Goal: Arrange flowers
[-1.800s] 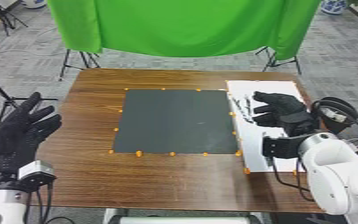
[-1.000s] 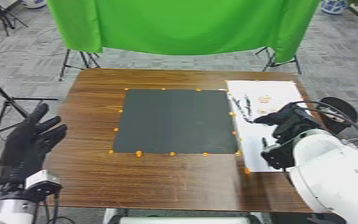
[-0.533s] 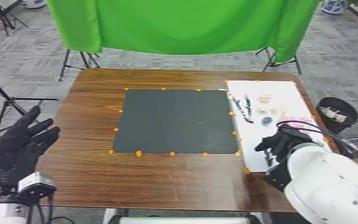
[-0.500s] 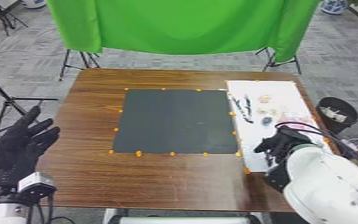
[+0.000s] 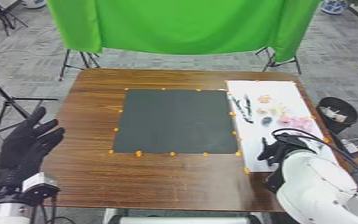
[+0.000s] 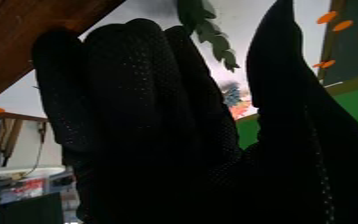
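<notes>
The leafy green stem [image 6: 217, 41] lies on the white sheet [image 5: 287, 96] just beyond the nearer right hand [image 6: 149, 115], roughly aligned with its curled fingers, well apart from the left hand [image 5: 20, 152].

A black bin [image 5: 337, 103] stands beside the table [image 5: 149, 182], green cloth [image 5: 189, 27] beyond.

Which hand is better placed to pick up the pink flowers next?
Right hand, most likely: it is at the white sheet's near end, close to the pink flowers. The left hand is by the table's left edge, across the dark mat.
</notes>
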`<state>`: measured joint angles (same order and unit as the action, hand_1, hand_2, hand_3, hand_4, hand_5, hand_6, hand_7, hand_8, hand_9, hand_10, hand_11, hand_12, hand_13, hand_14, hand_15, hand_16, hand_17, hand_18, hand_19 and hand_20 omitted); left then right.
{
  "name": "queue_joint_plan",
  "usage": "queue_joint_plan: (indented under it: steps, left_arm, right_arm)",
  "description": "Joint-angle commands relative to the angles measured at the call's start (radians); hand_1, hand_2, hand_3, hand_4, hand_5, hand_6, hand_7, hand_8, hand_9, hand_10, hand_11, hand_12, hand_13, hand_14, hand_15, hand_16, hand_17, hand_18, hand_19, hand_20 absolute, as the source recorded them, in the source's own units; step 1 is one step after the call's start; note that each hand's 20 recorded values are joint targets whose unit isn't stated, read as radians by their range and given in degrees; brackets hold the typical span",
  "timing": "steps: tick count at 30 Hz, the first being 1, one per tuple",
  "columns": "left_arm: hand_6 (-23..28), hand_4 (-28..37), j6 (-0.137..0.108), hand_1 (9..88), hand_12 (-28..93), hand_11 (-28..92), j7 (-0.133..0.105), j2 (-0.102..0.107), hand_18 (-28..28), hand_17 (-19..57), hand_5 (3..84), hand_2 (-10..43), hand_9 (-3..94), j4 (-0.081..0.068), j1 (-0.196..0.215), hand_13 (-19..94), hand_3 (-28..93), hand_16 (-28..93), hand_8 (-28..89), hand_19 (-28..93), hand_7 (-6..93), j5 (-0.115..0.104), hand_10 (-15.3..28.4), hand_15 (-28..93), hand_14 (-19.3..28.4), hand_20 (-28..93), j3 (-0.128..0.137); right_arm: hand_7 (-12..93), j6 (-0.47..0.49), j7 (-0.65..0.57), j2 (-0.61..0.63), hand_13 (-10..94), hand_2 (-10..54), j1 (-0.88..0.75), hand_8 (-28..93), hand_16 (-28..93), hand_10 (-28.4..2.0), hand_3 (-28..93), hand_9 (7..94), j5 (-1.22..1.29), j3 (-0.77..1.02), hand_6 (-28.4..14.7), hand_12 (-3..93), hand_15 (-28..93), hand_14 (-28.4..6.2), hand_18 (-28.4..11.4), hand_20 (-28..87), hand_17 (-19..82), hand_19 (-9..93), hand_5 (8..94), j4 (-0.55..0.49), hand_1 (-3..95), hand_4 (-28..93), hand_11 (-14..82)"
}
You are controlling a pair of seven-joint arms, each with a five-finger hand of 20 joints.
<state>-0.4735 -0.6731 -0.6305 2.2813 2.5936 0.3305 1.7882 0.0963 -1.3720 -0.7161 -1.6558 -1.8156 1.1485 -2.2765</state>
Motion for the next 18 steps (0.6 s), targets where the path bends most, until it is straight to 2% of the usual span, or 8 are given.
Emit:
queue_joint_plan:
  steps: [1, 5, 6, 7, 8, 14, 16, 18]
  left_arm:
    - [7.8, -21.0, 0.009, 29.6, 11, 26, 0.028, -0.015, 26.0, -6.5, 34.3, 6.2, 31.1, 0.001, -0.020, 20, 63, -11, -8, 51, 9.5, 0.017, 18.6, 53, 25.5, 4, -0.021]
    - [7.7, -21.0, 0.012, 29.6, 11, 26, 0.032, -0.020, 26.0, -6.5, 34.3, 6.2, 31.2, -0.001, -0.027, 20, 63, -11, -8, 51, 9.5, 0.024, 18.5, 53, 25.5, 4, -0.026]
    - [7.8, -21.0, 0.018, 29.5, 11, 26, 0.045, -0.029, 26.0, -6.5, 34.3, 6.2, 31.1, -0.003, -0.034, 20, 63, -11, -8, 51, 9.5, 0.034, 18.6, 53, 25.5, 4, -0.026]
    - [7.8, -21.0, 0.011, 29.6, 11, 26, 0.022, -0.015, 26.0, -6.5, 34.3, 6.2, 31.1, -0.001, -0.025, 20, 63, -11, -8, 51, 9.5, 0.018, 18.5, 53, 25.5, 4, -0.027]
    - [7.8, -21.0, 0.019, 29.6, 11, 26, 0.047, -0.031, 26.0, -6.6, 34.3, 6.2, 31.1, -0.004, -0.037, 20, 63, -11, -8, 51, 9.4, 0.035, 18.6, 53, 25.5, 4, -0.026]
    - [7.8, -21.0, 0.020, 29.6, 11, 26, 0.035, -0.029, 26.1, -6.6, 34.3, 6.2, 31.1, -0.006, -0.033, 20, 63, -11, -8, 51, 9.3, 0.026, 18.6, 53, 25.5, 5, -0.035]
    - [7.8, -21.0, 0.017, 29.6, 11, 26, 0.021, -0.019, 26.0, -6.6, 34.3, 6.2, 31.1, -0.007, -0.029, 20, 63, -11, -8, 51, 9.3, 0.014, 18.6, 53, 25.5, 5, -0.039]
    - [7.8, -21.0, 0.021, 29.6, 11, 26, 0.031, -0.029, 26.0, -6.6, 34.3, 6.2, 31.1, -0.008, -0.031, 20, 63, -11, -8, 51, 9.4, 0.024, 18.6, 53, 25.5, 5, -0.036]
  right_arm:
    - [19, 0.008, -0.021, 0.008, 74, -3.5, 0.036, -5, 11, -25.5, 68, 73.9, -0.029, -0.046, -17.2, 19.3, 63, -17.8, -12.6, -28, 65, 93, 71.1, 0.032, 42.8, -17, 37.0]
    - [19, -0.006, -0.024, 0.012, 74, -3.6, 0.069, -5, 11, -25.5, 68, 73.9, -0.051, -0.093, -17.1, 19.3, 63, -17.7, -12.5, -28, 65, 93, 71.1, 0.059, 42.7, -17, 37.0]
    - [19, -0.012, -0.027, 0.013, 74, -3.6, 0.072, -5, 11, -25.5, 68, 74.0, -0.056, -0.101, -17.1, 19.3, 63, -17.7, -12.5, -28, 65, 93, 71.1, 0.064, 42.7, -17, 37.0]
    - [19, 0.000, -0.024, 0.008, 74, -3.6, 0.078, -5, 11, -25.5, 68, 74.0, -0.056, -0.104, -17.1, 19.2, 63, -17.6, -12.4, -28, 65, 93, 71.1, 0.071, 42.7, -17, 37.0]
    - [19, -0.006, -0.027, 0.012, 74, -3.5, 0.071, -5, 11, -25.4, 68, 74.0, -0.055, -0.104, -17.0, 19.2, 63, -17.6, -12.4, -28, 65, 93, 71.0, 0.069, 42.7, -17, 37.1]
    - [20, -0.063, -0.013, 0.033, 75, -3.3, 0.095, -5, 11, -24.6, 68, 74.0, -0.133, -0.176, -16.2, 19.4, 63, -17.0, -11.9, -28, 65, 93, 70.8, 0.102, 43.7, -17, 37.4]
    - [21, -0.038, -0.016, 0.029, 75, -3.2, 0.101, -5, 11, -24.0, 68, 74.3, -0.122, -0.179, -15.4, 19.4, 63, -16.4, -11.5, -28, 65, 93, 70.8, 0.110, 44.0, -17, 37.8]
    - [22, -0.040, -0.015, 0.022, 75, -3.7, 0.095, -6, 11, -23.8, 69, 74.4, -0.096, -0.171, -15.2, 19.3, 62, -16.2, -11.3, -28, 65, 93, 70.7, 0.113, 44.7, -17, 37.9]
